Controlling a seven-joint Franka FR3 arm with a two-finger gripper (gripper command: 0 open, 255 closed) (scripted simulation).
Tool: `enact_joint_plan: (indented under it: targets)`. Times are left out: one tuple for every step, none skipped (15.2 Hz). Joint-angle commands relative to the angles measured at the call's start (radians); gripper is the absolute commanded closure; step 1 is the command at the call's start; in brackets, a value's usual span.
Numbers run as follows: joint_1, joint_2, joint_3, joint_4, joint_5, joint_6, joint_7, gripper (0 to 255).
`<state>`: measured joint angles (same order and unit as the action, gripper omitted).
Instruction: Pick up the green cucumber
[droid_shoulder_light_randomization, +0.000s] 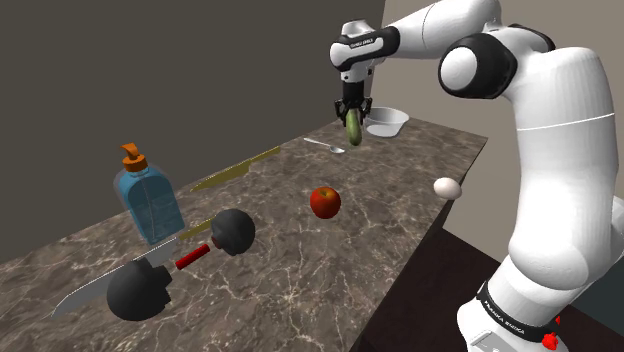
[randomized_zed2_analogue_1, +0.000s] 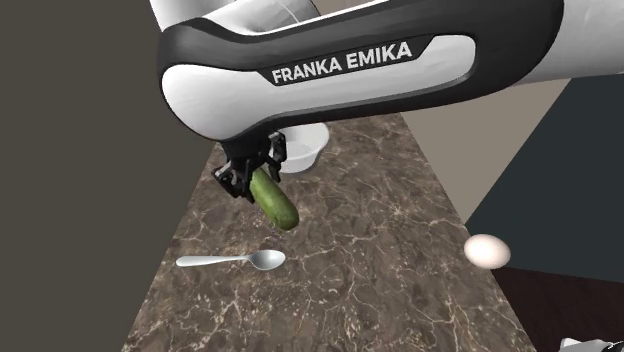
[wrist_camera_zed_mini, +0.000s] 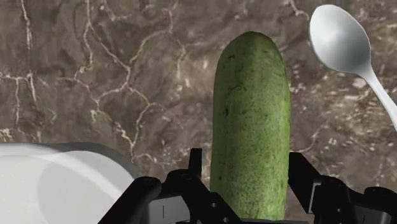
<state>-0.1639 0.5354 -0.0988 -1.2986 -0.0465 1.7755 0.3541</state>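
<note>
The white arm (droid_shoulder_light_randomization: 560, 150) reaches from its stand toward the far end of a long table (droid_shoulder_light_randomization: 400, 240) with a dark, veined, marble-like top. At the near end of the table in the shoulder view stands a blue pump bottle (droid_shoulder_light_randomization: 148, 200) with an orange top. Just beside it lie two black ball shapes (droid_shoulder_light_randomization: 233, 231) with a short red piece between them, and a grey blade (droid_shoulder_light_randomization: 95, 286). A white bowl (droid_shoulder_light_randomization: 386, 122) (randomized_zed2_analogue_1: 305, 150) (wrist_camera_zed_mini: 57, 178) sits at the far end. The black pincer (droid_shoulder_light_randomization: 353, 112) (randomized_zed2_analogue_1: 250, 175) (wrist_camera_zed_mini: 247, 162) is clamped on the upper end of the green cucumber (droid_shoulder_light_randomization: 355, 128) (randomized_zed2_analogue_1: 275, 200) (wrist_camera_zed_mini: 251, 114). The cucumber hangs tilted, clear of the table, between the bowl and the spoon. A red apple (droid_shoulder_light_randomization: 325, 202) rests near the middle of the table. A silver spoon (droid_shoulder_light_randomization: 325, 146) (randomized_zed2_analogue_1: 232, 261) (wrist_camera_zed_mini: 340, 38) lies below the cucumber's free end. A pale egg (droid_shoulder_light_randomization: 447, 187) (randomized_zed2_analogue_1: 487, 250) sits at the table's edge nearest the arm.
</note>
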Motion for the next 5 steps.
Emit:
enact_joint_plan:
  targets:
    - [0.001, -0.007, 0.0, 0.018, 0.0, -0.025, -0.001, 255]
    - [0.0, -0.007, 0.0, 0.031, 0.0, -0.038, -0.002, 255]
    - [0.0, -0.008, 0.0, 0.044, 0.0, -0.052, -0.003, 255]
    - [0.0, -0.008, 0.0, 0.046, 0.0, -0.053, -0.003, 255]
    - [0.0, -0.008, 0.0, 0.046, 0.0, -0.054, -0.003, 255]
